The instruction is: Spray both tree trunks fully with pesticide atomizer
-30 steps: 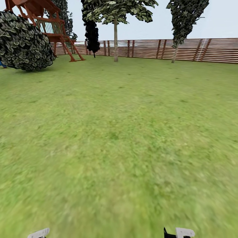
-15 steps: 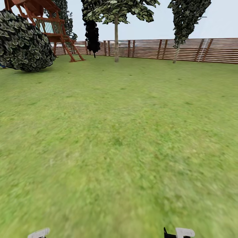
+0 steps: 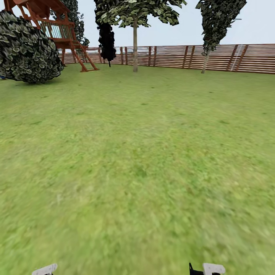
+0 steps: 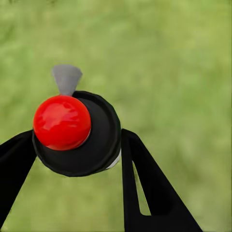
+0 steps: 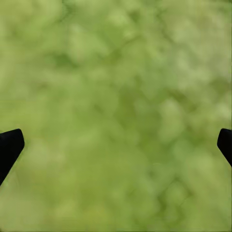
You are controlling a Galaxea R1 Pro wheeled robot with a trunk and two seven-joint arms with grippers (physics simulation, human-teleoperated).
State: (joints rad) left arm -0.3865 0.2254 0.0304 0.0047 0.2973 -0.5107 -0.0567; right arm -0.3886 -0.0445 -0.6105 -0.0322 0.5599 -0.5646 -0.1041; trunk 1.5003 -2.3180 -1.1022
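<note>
Already the atomizer sits pinched between the left gripper's fingers around its black body; probably light, rigid, smooth plastic. Right gripper hangs spread over grass.

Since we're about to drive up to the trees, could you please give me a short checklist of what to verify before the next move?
1. Atomizer in hand: ok. The left gripper has a black finger on each side of its round black top with the red knob.
2. Right gripper free: ok. Its fingers are spread wide with grass between them.
3. Target in sight: ok. A pale tree trunk stands far ahead by the fence.
4. Second tree trunk in sight: ok, further right by the fence.
5. Path across the lawn: ok, open grass up to the trees.
6. Spray on the trunks: cannot tell, too far.
</note>
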